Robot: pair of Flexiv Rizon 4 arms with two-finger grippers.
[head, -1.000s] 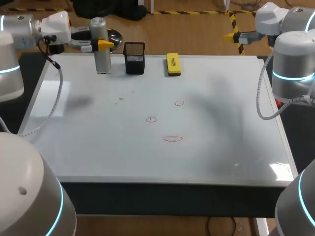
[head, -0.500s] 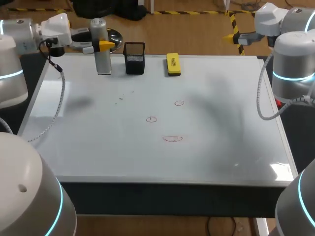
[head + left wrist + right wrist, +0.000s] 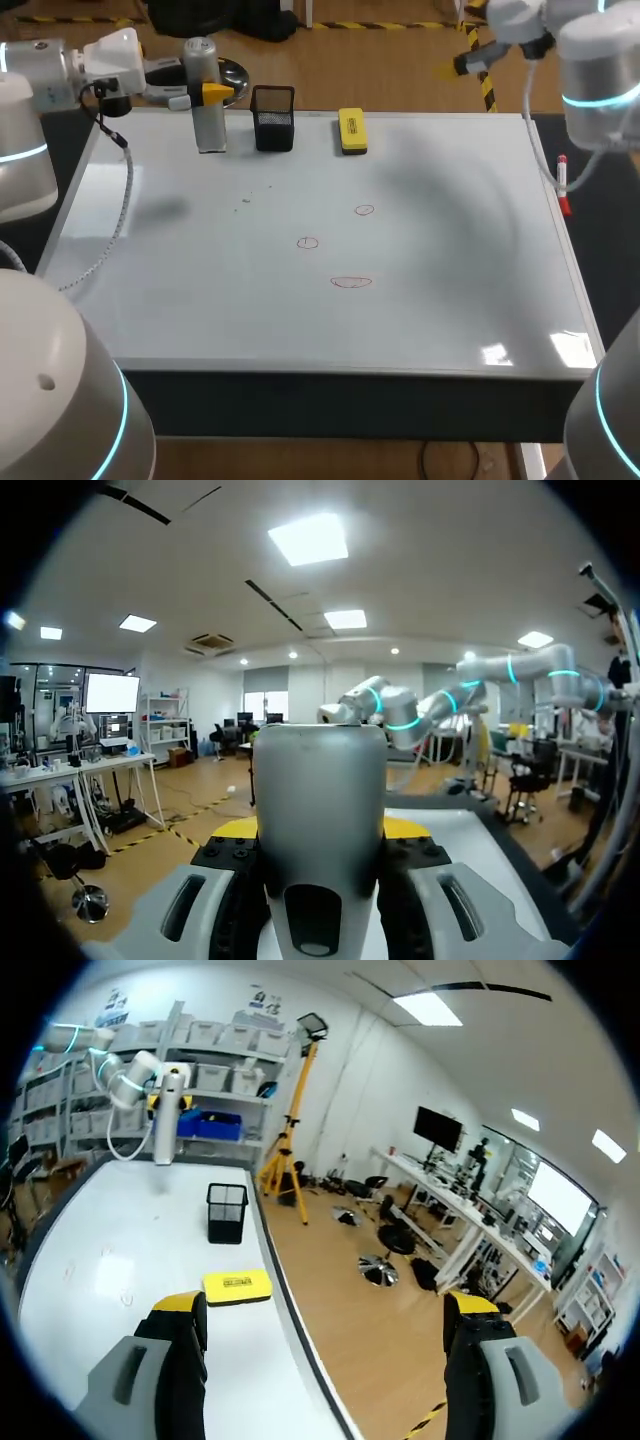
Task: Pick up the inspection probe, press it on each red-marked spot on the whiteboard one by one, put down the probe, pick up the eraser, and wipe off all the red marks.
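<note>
The left gripper (image 3: 203, 92) comes in level at the whiteboard's (image 3: 190, 290) far left corner, clenched on the inspection probe (image 3: 209, 122). In the left wrist view the grey cylinder fills the gap between the dark pads, with a yellow tip showing on either side of it. The probe stands upright, long axis vertical, rounded cap up, and its foot hangs in the air well above the board. Just beside it is a black mesh pen holder (image 3: 273, 119), then the yellow eraser (image 3: 351, 131) lying flat, its long axis running from the near edge toward the far edge. Three red marks (image 3: 350, 282) sit near the middle of the board, apart from one another. The right gripper (image 3: 325, 1305) hangs beyond the far right corner, its fingers (image 3: 181, 1303) spread wide and holding nothing, with the eraser ahead of it.
</note>
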